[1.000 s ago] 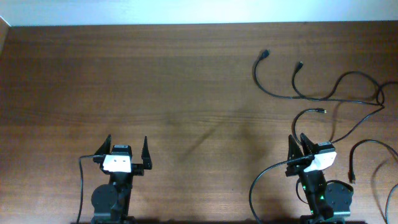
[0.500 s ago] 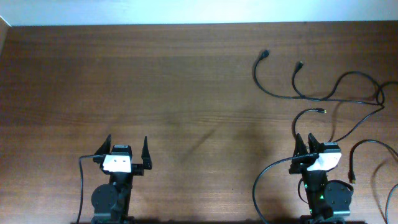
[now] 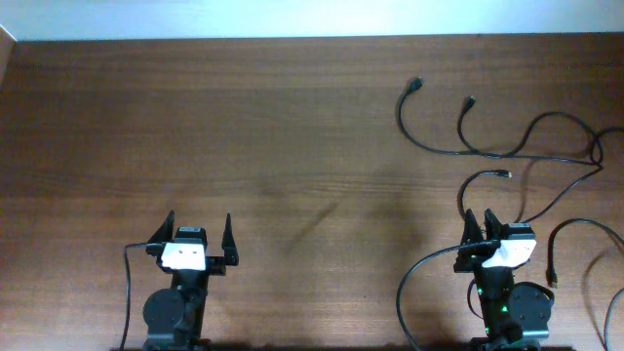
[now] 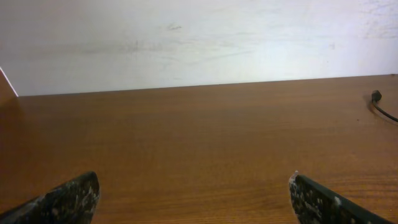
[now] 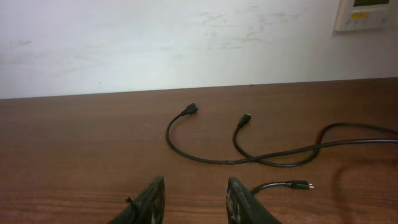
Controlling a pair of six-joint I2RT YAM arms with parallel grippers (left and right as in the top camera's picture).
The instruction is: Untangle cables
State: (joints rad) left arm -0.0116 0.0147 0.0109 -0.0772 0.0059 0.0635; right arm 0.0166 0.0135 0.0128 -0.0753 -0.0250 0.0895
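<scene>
Left gripper (image 3: 200,216): parked well off to the left of the right gripper (image 3: 477,214), fingers spread wide apart, nothing caught between them.
Right gripper: fingers kept only a little apart, a narrow gap left between them, nothing pinched in it and no cord touched.
Cables (image 3: 497,154): all laid flat on the table (image 3: 292,127), ahead of the right gripper and off to its right.
Two long cords: one plug (image 3: 417,84) is seen far ahead and a bit left of the right gripper, the other plug (image 3: 470,100) straight ahead; the two cords are crossed over each other ahead of it and trailed off to its right.
Metal-tipped plug (image 3: 504,175): the closest one, found just ahead and slightly right of the right gripper, its cord curled leftward and back toward the gripper.
Side cord (image 3: 575,223): laid to the right of the right gripper, its end (image 3: 553,281) pointed back toward the near edge.
Tangle spot (image 3: 597,156): cords bunched far right of the right gripper; how they're knotted can't be made out.
</scene>
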